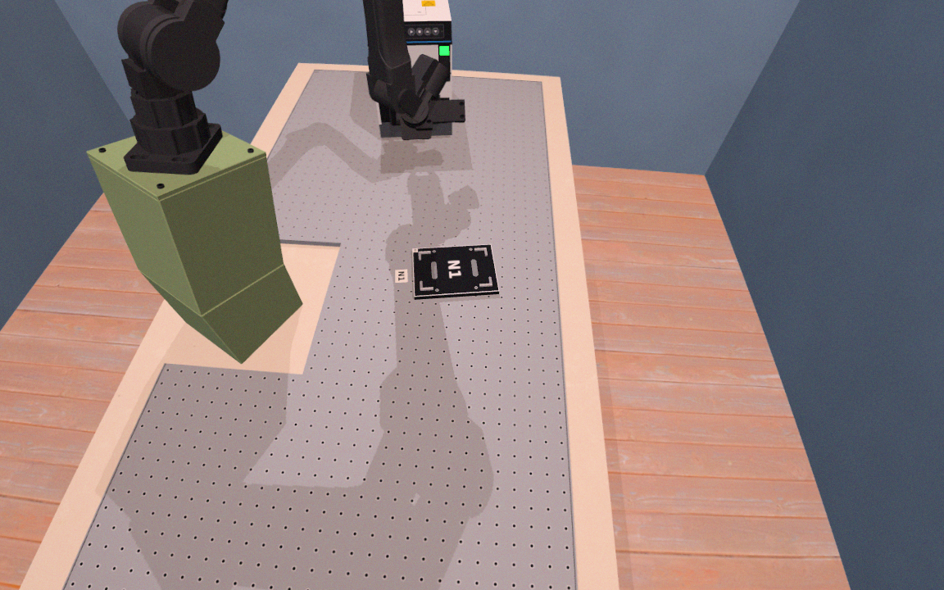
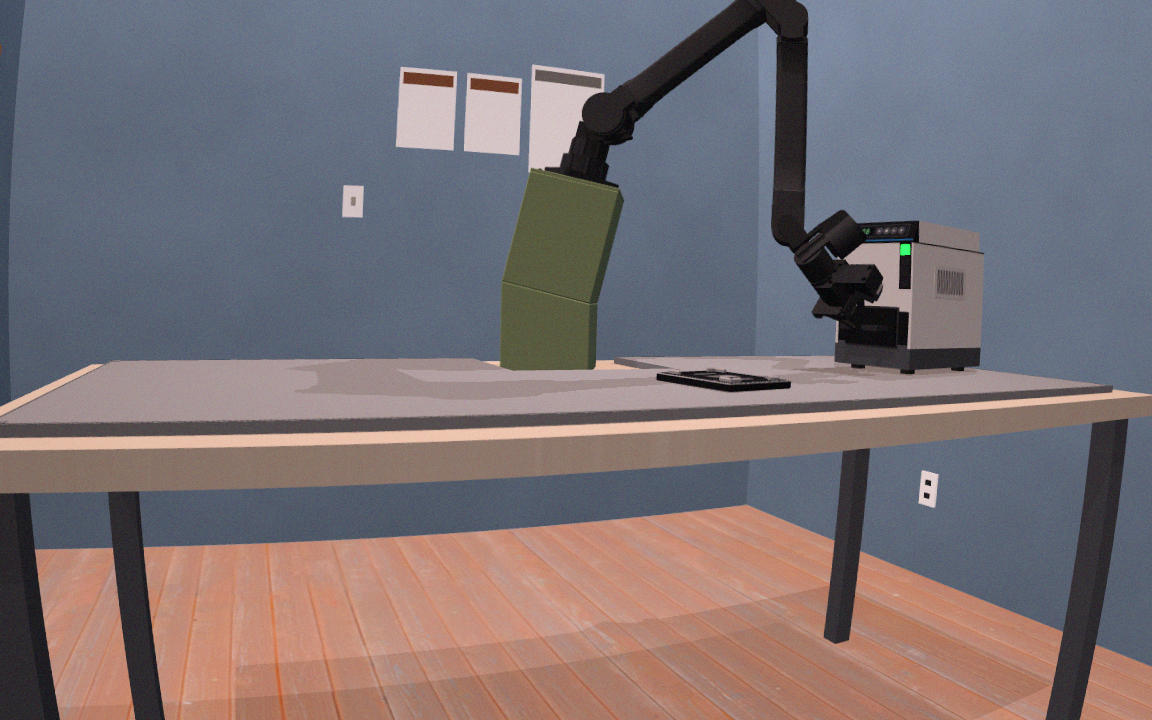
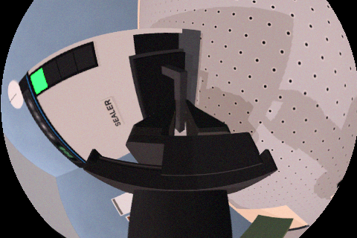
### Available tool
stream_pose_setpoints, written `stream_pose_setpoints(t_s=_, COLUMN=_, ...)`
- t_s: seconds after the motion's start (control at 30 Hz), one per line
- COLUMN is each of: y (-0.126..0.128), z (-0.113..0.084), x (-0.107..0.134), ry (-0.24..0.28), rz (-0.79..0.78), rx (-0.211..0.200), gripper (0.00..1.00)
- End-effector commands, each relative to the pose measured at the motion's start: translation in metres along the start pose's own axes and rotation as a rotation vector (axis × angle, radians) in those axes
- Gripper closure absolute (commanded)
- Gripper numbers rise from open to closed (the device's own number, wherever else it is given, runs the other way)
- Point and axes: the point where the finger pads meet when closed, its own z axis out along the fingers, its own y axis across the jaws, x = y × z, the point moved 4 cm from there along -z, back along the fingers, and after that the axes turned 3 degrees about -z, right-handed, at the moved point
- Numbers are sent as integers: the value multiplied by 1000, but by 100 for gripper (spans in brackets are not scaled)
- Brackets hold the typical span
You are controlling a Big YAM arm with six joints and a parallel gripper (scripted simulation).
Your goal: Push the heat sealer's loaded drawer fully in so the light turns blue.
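The white heat sealer point(image 1: 425, 14) point(image 2: 938, 295) point(image 3: 85, 100) stands at the far end of the table. Its light point(image 1: 443, 50) point(image 2: 904, 249) point(image 3: 39, 80) is green. Its black drawer point(image 2: 875, 329) point(image 3: 156, 74) sticks out a little from the front face. My gripper point(image 1: 415, 126) point(image 2: 857, 308) point(image 3: 180, 103) is right in front of the sealer, shut on the drawer's handle. The arm and the drawer hide the plate, the seal sheet and the sealing frame.
A black nest plate marked N1 point(image 1: 455, 270) point(image 2: 725, 383) lies flat mid-table, well short of the sealer. The arm's green pedestal point(image 1: 189, 234) point(image 2: 558, 268) stands at the table's left side. The table's far edge is just behind the sealer.
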Motion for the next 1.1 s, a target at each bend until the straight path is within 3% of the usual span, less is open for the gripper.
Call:
stream_pose_setpoints(t_s=0.0, y=-2, z=7, x=6, ry=13, rz=17, rx=18, gripper=100)
stream_pose_setpoints(t_s=1.07, y=-1, z=14, x=6, ry=14, rz=20, rx=20, gripper=100)
